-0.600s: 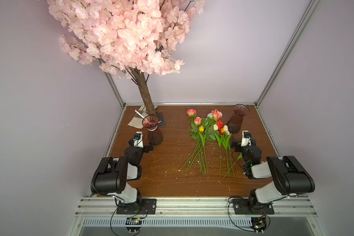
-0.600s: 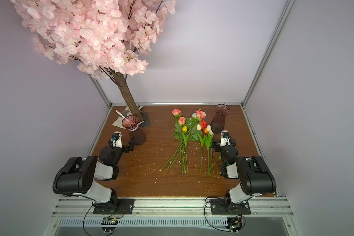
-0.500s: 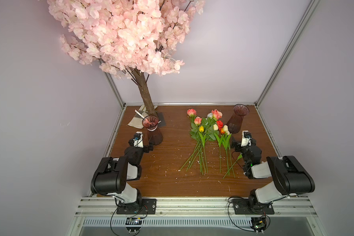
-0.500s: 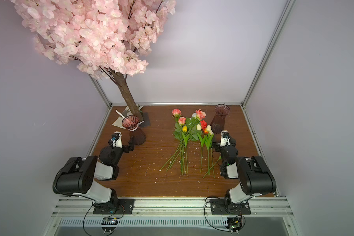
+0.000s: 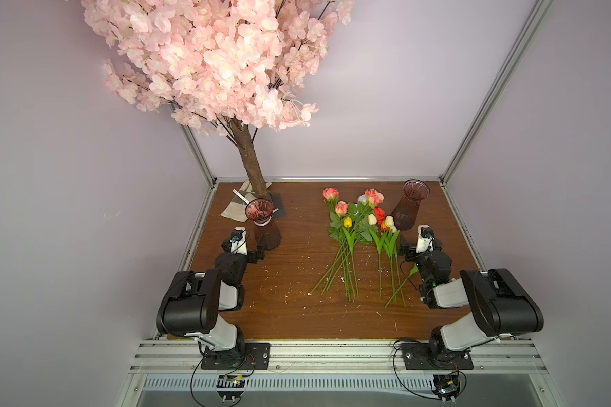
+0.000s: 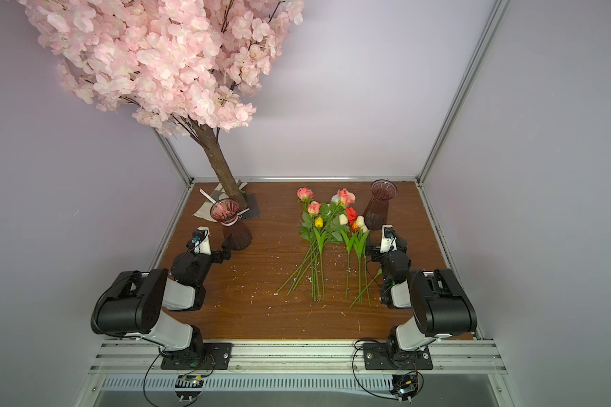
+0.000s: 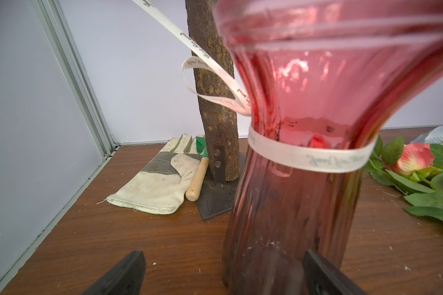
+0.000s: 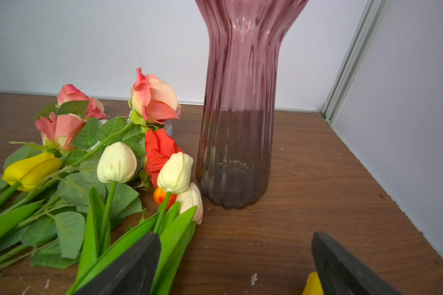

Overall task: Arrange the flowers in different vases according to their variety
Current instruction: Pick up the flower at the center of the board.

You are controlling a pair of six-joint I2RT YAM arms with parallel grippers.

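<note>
1. My left fingers (image 7: 120, 275) stand wide apart and hold nothing; the ribbon-banded vase (image 7: 292, 191) stands upright just ahead of them, near the tree trunk (image 7: 215, 102).
2. My right fingers (image 8: 128, 268) are spread open too and grip nothing, one of them close beside tulip leaves.
3. The plain vase (image 8: 238, 153) stands upright ahead of them.
4. Roses (image 5: 371, 197) and tulips (image 5: 347, 222) lie on the bench (image 5: 290, 282), heads just beside the plain vase and well apart from the ribbon-banded vase.

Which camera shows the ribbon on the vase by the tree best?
The left wrist view: the ribbon is close, printed script visible around the vase neck. In both top views it is only a thin pale band; the right wrist view misses it.
</note>
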